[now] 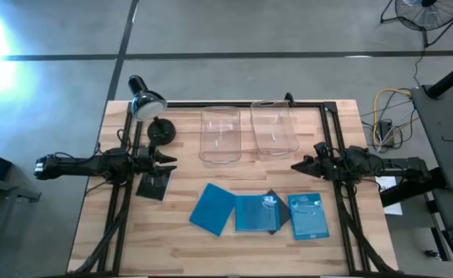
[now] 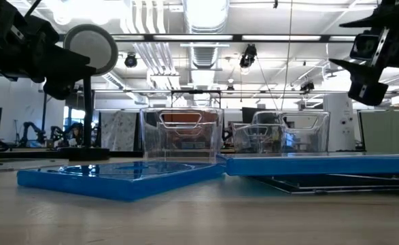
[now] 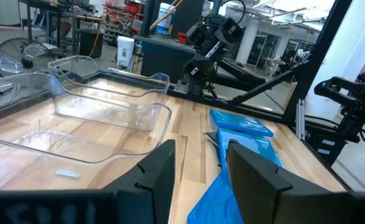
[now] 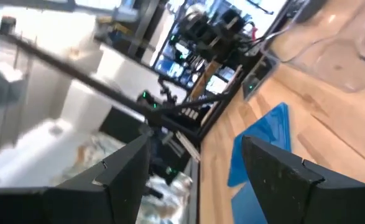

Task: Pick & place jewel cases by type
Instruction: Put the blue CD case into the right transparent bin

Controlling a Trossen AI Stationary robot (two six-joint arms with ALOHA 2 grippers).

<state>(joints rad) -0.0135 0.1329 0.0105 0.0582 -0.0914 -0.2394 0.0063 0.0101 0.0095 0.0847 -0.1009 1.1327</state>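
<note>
Three bright blue jewel cases lie flat near the table's near edge: one at the left [image 1: 213, 208], one in the middle [image 1: 253, 213], one at the right [image 1: 309, 215]. A dark case [image 1: 275, 213] pokes out from under the middle one; in the low view the dark case [image 2: 335, 182] lies beneath a blue one [image 2: 321, 165]. My left gripper [image 1: 172, 160] [image 3: 201, 149] hovers open above the table's left part, apart from every case. My right gripper [image 1: 295, 165] [image 4: 194, 140] hovers open above the right part, beyond the cases.
Two clear plastic bins [image 1: 221, 135] [image 1: 274, 130] stand side by side at the far middle, between the grippers. A desk lamp [image 1: 145, 100] on a round base [image 1: 162, 130] stands at the far left. A dark flat piece [image 1: 155, 184] lies below the left gripper. Black frame rails [image 1: 336, 139] border the table.
</note>
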